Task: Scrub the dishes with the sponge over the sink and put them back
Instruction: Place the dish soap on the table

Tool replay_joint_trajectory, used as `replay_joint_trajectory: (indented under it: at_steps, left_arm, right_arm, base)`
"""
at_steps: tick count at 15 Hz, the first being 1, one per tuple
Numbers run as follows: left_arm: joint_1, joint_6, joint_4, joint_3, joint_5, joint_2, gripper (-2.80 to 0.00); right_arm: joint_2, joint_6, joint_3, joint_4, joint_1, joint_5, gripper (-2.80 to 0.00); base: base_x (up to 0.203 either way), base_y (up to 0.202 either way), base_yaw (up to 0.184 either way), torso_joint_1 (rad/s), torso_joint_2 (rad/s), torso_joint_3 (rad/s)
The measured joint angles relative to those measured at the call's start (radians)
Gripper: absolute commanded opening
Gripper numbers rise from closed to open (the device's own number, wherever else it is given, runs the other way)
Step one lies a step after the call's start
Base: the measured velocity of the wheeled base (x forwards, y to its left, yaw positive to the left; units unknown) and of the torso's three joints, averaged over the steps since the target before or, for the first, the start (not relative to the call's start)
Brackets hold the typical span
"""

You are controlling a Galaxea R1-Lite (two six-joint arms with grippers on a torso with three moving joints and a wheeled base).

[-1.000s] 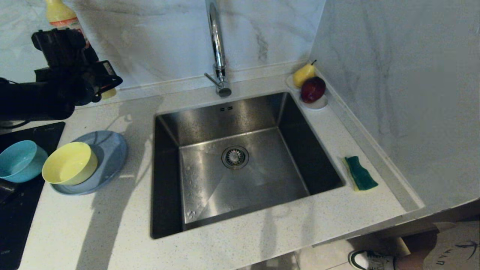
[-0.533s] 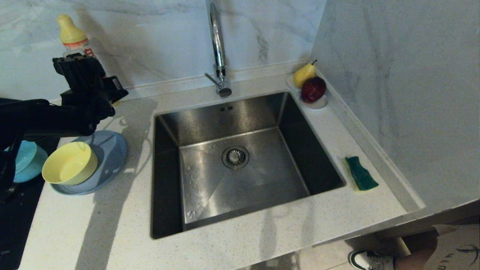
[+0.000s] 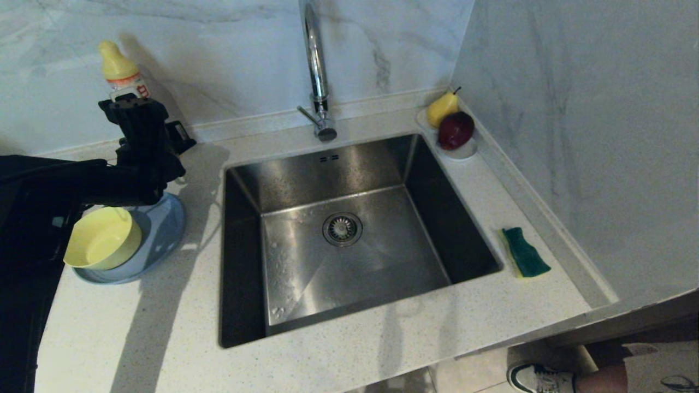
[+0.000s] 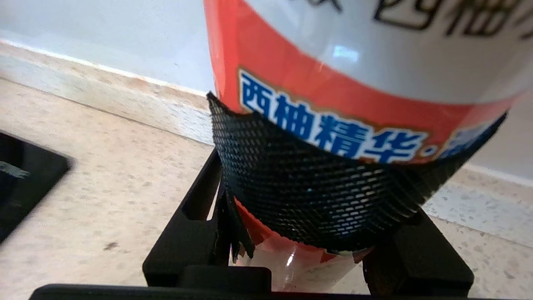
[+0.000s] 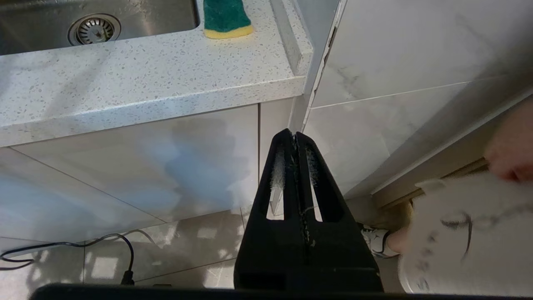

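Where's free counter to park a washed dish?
Free: front counter below the sink, and the strip between sponge and fruit saucer. Crowded: left of the sink, with plate, yellow bowl, left gripper and bottle.

On the left wrist view, the bottle (image 4: 358, 83) carries blue Chinese characters 西柚精华 outlined in white on the red band of its label, with larger dark characters above them on the white part, cut off and unreadable.
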Motion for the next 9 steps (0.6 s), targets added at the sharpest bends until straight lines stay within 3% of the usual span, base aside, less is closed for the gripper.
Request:
replay_joint_trajectory:
  at_steps: [9]
  left_arm:
    - [0.021,0.008,-0.048,-0.011,0.001,0.049,-2.8]
  right_arm:
    - [0.0,0.0,0.0,0.0,0.0,0.0,-2.8]
  base:
    - [0.0,0.0,0.0,0.0,0.0,0.0]
